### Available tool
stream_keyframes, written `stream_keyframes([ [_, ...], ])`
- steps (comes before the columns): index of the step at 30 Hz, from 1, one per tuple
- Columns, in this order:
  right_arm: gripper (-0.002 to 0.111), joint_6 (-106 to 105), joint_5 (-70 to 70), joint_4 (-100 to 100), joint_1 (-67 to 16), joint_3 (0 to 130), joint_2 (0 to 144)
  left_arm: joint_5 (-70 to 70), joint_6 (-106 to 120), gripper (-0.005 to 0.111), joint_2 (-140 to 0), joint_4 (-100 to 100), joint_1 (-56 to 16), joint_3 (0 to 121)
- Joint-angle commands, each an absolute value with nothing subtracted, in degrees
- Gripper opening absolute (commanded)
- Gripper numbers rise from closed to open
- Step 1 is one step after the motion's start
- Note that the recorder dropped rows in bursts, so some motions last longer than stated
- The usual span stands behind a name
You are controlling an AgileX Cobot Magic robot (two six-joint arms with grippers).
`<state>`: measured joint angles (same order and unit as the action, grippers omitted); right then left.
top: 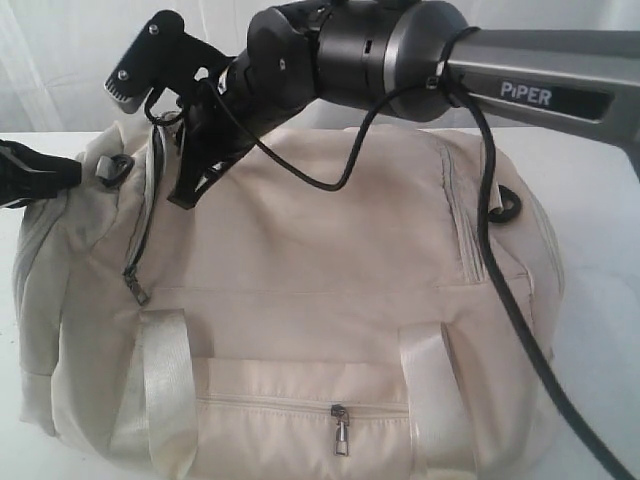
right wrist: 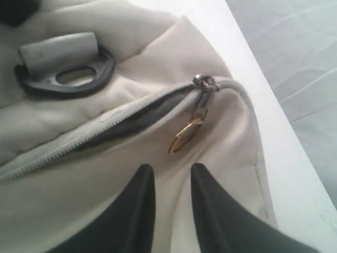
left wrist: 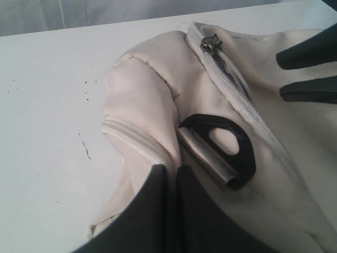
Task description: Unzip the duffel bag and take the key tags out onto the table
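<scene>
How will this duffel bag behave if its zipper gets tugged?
Likely floppy: the duffel bag is creased and bunched at its end. A tug would probably drag the fabric unless anchored, as the left gripper pinching it seems to do. Unlikely to roll; it sits broad.

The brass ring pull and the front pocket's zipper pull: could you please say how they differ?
The brass ring pull is a thin golden loop; the front pocket's zipper pull is a grey tab. The ring hangs at the main zipper's end, before the open right tool; the tab hangs mid-pocket. Both dangle ungripped.
</scene>
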<state>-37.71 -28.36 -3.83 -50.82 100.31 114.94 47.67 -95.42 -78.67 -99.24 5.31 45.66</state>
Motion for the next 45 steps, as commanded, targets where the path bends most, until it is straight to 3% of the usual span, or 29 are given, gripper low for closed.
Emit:
stream_keyframes([
  [1,0.024,-38.3,-27.9,-6.7,-50.9,100.7,114.5,47.3,-95.6,0.0,-78.4,-99.9,4.9,45.3],
  [7,0.027,-38.3,-26.0,-7.2,-50.9,100.7,116.9,47.3,-95.6,0.0,-78.4,-99.9,4.9,45.3],
  [14,0.043,-38.3,-23.1,-7.9,-50.9,100.7,118.4,47.3,-95.6,0.0,-78.4,-99.9,4.9,45.3],
  [29,0.044,-38.3,-14.8,-7.9,-50.9,100.7,120.5,47.3,-95.6,0.0,-78.4,-99.9,4.9,45.3],
  [39,0.005,-38.5,-17.9,-7.9,-50.9,100.7,120.3,47.3,-95.6,0.0,-78.4,-99.9,4.9,45.3],
  [45,0.0,-38.3,-19.2,-7.9,-50.9,100.7,118.4,46.9,-95.6,0.0,-78.4,-99.9,4.9,45.3],
])
